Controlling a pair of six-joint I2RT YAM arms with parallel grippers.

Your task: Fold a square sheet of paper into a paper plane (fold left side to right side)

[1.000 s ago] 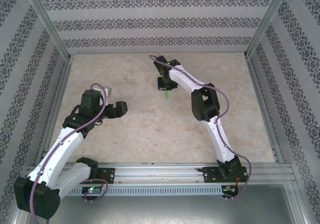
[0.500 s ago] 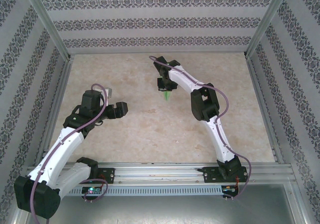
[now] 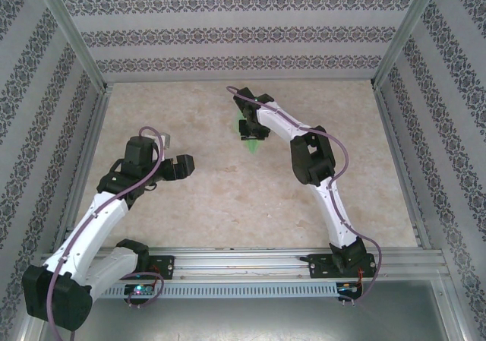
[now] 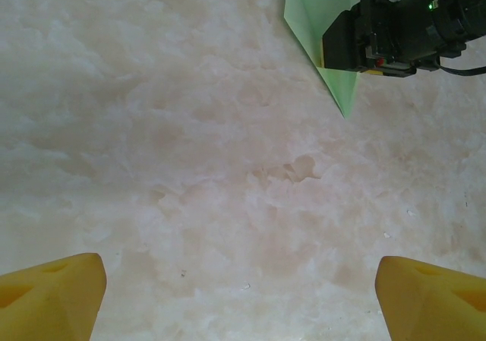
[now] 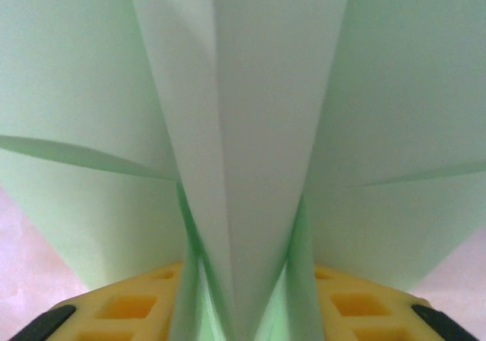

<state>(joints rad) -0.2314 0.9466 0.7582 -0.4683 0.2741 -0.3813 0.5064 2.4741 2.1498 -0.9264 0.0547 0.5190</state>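
Top external view: the right gripper (image 3: pixel 251 131) is positioned over the far centre of the marbled table (image 3: pixel 205 204), directly above the paper plane (image 3: pixel 252 146). The plane's light-green pointed tip projects from under the jaws toward the near edge. A second green patch shows at the far-left side of the jaws.

Right wrist view: the plane's raised centre fold (image 5: pixel 250 166) runs straight down between the two yellow finger pads (image 5: pixel 129 307). The wing panels spread out to either side ahead of the jaws. The pads stand apart, one on each side of the fold. Whether they press the paper cannot be determined.

Left wrist view: the left gripper (image 4: pixel 241 299) has its jaws spread wide, with bare table between the yellow fingertips (image 4: pixel 55 295). The plane lies well ahead of these jaws and to their right, clear of them, with its tip pointing back toward them. The right gripper's black body covers part of the plane's right side. A green indicator light (image 4: pixel 431 5) is lit on that body. A small red-and-orange marking (image 4: pixel 377 62) below it is too small to read.
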